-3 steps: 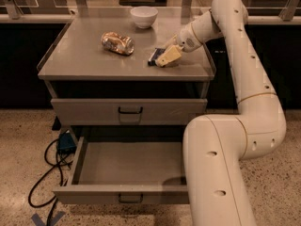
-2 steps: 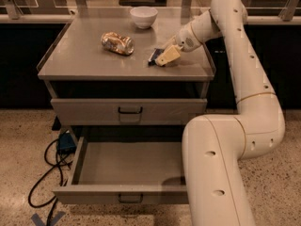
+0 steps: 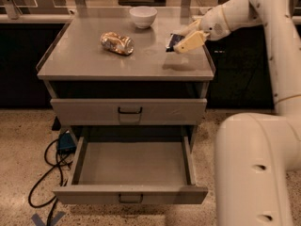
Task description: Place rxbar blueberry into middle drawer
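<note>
Grey and pulled well out, the middle drawer (image 3: 94, 195) stands open under the tabletop (image 3: 94, 65) in the camera view, and its tray holds nothing yet. The hand (image 3: 180, 42) hangs above the right front part of the tabletop, clenched on the rxbar blueberry (image 3: 171, 41). The dark bar sticks out to the left of the tan fingers (image 3: 190, 40). A shadow on the surface below suggests the bar is clear of the top.

I judge the pick done. What is left is the carry forward and down past the closed upper drawer (image 3: 84, 112), then the release over the open tray.

Against the earlier frame, the hand and bar sit higher and further right. Then they were low at the surface, with the bar seemingly resting on it. The gold can (image 3: 116, 43) and white bowl (image 3: 143, 16) lie where they did.
</note>
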`<state>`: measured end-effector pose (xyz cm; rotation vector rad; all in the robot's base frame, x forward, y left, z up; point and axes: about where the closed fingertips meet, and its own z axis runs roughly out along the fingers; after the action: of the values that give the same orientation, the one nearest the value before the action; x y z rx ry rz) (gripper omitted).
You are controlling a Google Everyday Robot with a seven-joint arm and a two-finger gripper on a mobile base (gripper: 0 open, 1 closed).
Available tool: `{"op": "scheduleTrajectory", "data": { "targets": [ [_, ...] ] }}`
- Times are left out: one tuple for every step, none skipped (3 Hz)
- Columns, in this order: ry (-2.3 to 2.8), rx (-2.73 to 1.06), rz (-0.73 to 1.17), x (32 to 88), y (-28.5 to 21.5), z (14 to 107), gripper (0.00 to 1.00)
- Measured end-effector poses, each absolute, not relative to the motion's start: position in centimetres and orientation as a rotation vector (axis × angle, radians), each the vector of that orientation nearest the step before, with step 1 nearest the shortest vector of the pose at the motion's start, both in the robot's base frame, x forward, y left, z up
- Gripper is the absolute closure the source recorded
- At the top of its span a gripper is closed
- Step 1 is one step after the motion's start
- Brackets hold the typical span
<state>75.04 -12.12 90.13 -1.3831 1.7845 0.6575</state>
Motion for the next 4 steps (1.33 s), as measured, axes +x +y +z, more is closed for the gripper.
{"op": "scheduleTrajectory", "data": {
  "targets": [
    [1.701,-1.293,0.545,71.3,-17.2,96.9,1.00],
    [1.668,-1.255,0.519,68.7,-18.5,100.2,1.00],
    [1.668,-1.255,0.519,68.7,-18.5,100.2,1.00],
    [1.674,-1.275,0.535,67.5,-18.3,99.0,1.00]
  ]
}}
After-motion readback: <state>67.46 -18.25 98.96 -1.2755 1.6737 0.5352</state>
